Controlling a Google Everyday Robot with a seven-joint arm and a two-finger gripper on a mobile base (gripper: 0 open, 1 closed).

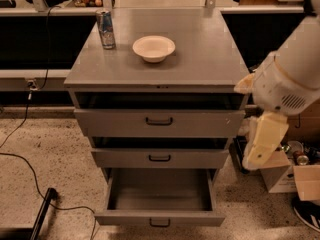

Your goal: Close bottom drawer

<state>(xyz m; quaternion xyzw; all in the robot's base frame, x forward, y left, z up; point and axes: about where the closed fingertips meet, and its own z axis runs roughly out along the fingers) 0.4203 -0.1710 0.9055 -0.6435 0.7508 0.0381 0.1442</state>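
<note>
The bottom drawer (160, 217) of the grey metal cabinet (200, 59) is pulled far out. Its plain grey box interior (160, 190) is empty, and its small dark handle (160, 223) sits at the centre of the narrow front panel. My white arm (286, 81) and its cream gripper hang at the cabinet's right side, level with the top and middle drawers and apart from the bottom drawer. My gripper is open.
The top drawer (160, 122) and middle drawer (160, 158) stand slightly ajar. A can (106, 29) and a white bowl (154, 48) sit on the cabinet top. Cardboard boxes (292, 176) stand on the floor at right. A cable and a black bar (42, 211) lie at left.
</note>
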